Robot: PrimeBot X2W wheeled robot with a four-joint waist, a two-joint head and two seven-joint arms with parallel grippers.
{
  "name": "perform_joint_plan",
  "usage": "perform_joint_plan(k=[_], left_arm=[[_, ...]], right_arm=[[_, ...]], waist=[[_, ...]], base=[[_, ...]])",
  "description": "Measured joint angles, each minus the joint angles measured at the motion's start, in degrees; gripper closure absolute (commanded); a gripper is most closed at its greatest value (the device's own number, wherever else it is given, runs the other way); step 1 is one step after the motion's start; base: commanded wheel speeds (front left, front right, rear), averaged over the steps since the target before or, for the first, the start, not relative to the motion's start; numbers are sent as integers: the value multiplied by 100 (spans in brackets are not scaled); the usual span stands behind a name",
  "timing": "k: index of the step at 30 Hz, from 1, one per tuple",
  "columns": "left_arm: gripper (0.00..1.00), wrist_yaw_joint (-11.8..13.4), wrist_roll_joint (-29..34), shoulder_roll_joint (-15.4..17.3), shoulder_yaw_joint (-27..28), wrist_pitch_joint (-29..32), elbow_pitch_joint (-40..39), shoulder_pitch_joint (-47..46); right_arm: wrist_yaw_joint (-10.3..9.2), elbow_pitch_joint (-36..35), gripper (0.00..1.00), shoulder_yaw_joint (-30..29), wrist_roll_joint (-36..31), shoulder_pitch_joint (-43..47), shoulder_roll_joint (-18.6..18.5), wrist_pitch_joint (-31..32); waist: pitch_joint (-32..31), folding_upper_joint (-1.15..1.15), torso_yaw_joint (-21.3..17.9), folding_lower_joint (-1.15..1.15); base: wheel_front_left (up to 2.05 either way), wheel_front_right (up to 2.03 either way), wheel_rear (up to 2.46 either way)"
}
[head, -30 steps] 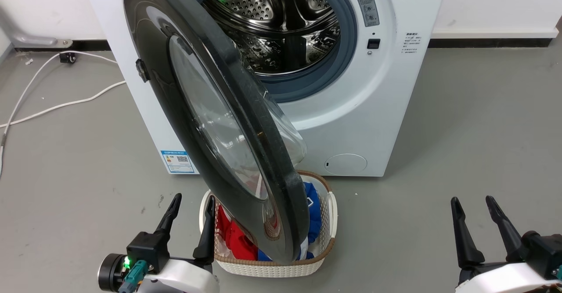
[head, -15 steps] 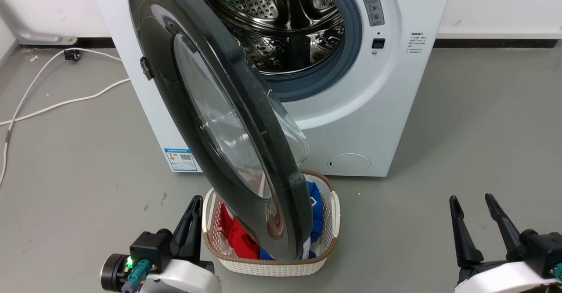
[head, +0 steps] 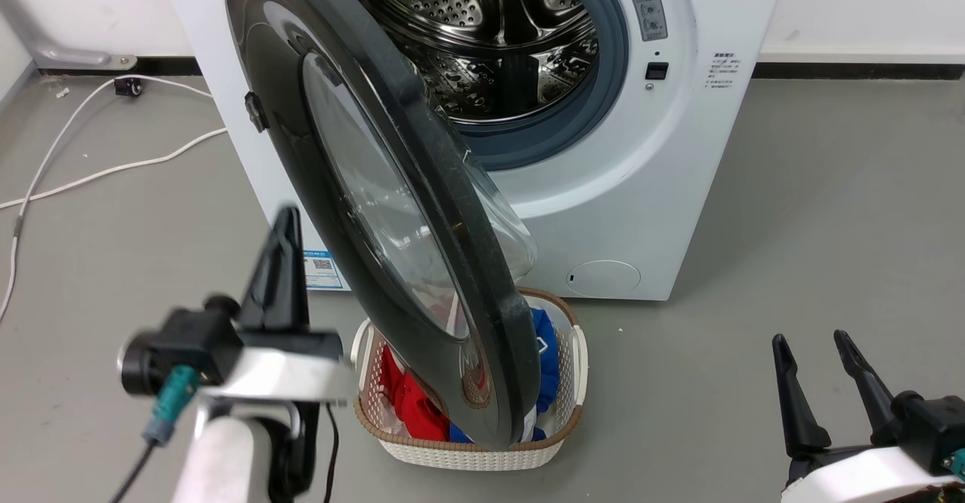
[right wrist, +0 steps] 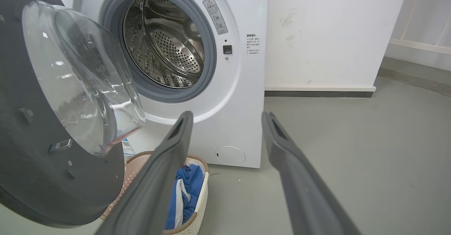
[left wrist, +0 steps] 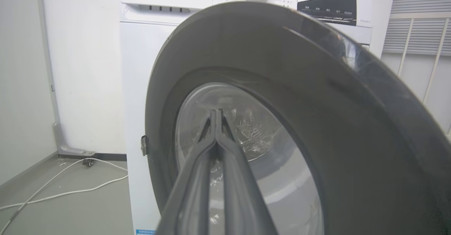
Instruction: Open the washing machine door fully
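**Door half open, left gripper at its outer face**

The washing machine door [head: 362, 186] stands swung out roughly halfway from the washing machine [head: 648, 186]. It is hinged on the left, and its free edge hangs nearest, over a laundry basket [head: 574, 360]. The door is glossy black with a clear bulging glass centre. The left gripper [head: 285, 220], its 2 fingers clenched together on nothing, sits just left of the door and points at the glass; contact is unclear. The right gripper [head: 809, 338], released, hangs well apart at near right. The next move likely calls for pressing the door shut with the left gripper, not swinging it further left
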Motion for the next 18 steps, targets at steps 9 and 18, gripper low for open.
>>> perform_joint_plan(k=[9,18], left_arm=[[100,222,-37,-25,-249,192,-1446,-895],[100,282,-345,-52,-1339,630,-2473,-1063]], right_arm=[[0,-12,0,-18,-77,-29,10,41],[0,38,0,-2,-53,-31,40,40]], waist=[[7,0,-1,0],[6,0,-88,0]], base=[[0,0,0],[0,0,0]])
